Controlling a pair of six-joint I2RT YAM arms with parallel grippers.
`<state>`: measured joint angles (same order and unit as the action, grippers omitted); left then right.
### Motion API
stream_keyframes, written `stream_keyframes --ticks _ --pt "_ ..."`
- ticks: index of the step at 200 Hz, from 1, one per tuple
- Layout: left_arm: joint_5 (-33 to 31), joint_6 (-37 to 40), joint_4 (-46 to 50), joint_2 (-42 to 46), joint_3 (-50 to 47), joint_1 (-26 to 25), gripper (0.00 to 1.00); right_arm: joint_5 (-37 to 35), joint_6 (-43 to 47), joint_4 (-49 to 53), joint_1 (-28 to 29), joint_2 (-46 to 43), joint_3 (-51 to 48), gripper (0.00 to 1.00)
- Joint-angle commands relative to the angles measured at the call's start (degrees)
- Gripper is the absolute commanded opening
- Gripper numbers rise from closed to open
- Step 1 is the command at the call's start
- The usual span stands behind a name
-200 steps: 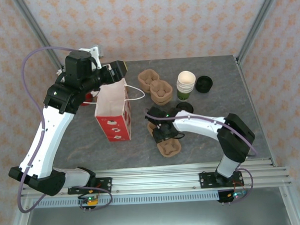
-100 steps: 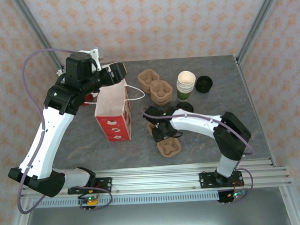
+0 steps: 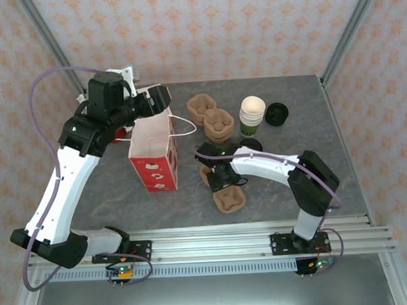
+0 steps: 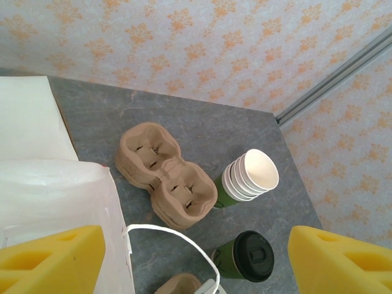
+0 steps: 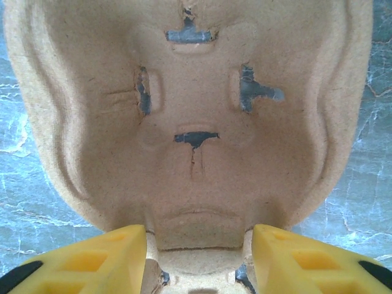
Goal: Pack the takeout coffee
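The takeout coffee [image 4: 248,256], a green cup with a black lid, stands upright on the grey table; from above the takeout coffee [image 3: 250,145] is partly covered by my right arm. My right gripper [image 3: 221,181] sits low over a brown pulp cup carrier [image 3: 230,198]. In the right wrist view its yellow fingers [image 5: 92,257] stand part open on both sides of the narrow waist of the carrier [image 5: 196,122], not yet pressing it. My left gripper [image 3: 162,99] hangs open at the top rim of the white and red paper bag [image 3: 153,155], its fingers [image 4: 343,263] wide apart with nothing between them.
A stack of cream-lined green cups [image 3: 251,115] and a loose black lid [image 3: 277,113] stand at the back right. Stacked pulp carriers [image 3: 212,117] lie beside them. The bag's white string handle [image 4: 177,242] loops toward the coffee. Metal frame posts [image 3: 350,31] border the table.
My right gripper's fingers have closed in on the carrier's waist and the arm has shifted slightly left. The left arm and the bag have stayed put.
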<state>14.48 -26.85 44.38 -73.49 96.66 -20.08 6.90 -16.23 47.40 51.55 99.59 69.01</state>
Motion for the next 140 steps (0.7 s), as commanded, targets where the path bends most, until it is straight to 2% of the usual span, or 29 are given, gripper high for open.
stream_keyframes --ticks 1,57,103,140 --pt "-0.63 1.46 0.09 1.43 -0.60 0.56 0.79 -0.85 0.85 1.80 -0.31 0.87 1.21 0.49" --pt "-0.74 1.53 0.04 1.58 -0.85 0.65 0.79 -0.78 0.65 1.60 -0.40 1.13 0.48 0.48" --pt "-1.01 1.71 0.27 1.66 -1.17 0.99 0.80 -1.17 0.76 1.81 -0.40 0.32 0.93 0.41" --pt "-2.07 2.48 1.02 2.10 -1.74 1.96 0.79 -1.36 0.43 2.51 -0.48 -2.23 1.54 0.40"
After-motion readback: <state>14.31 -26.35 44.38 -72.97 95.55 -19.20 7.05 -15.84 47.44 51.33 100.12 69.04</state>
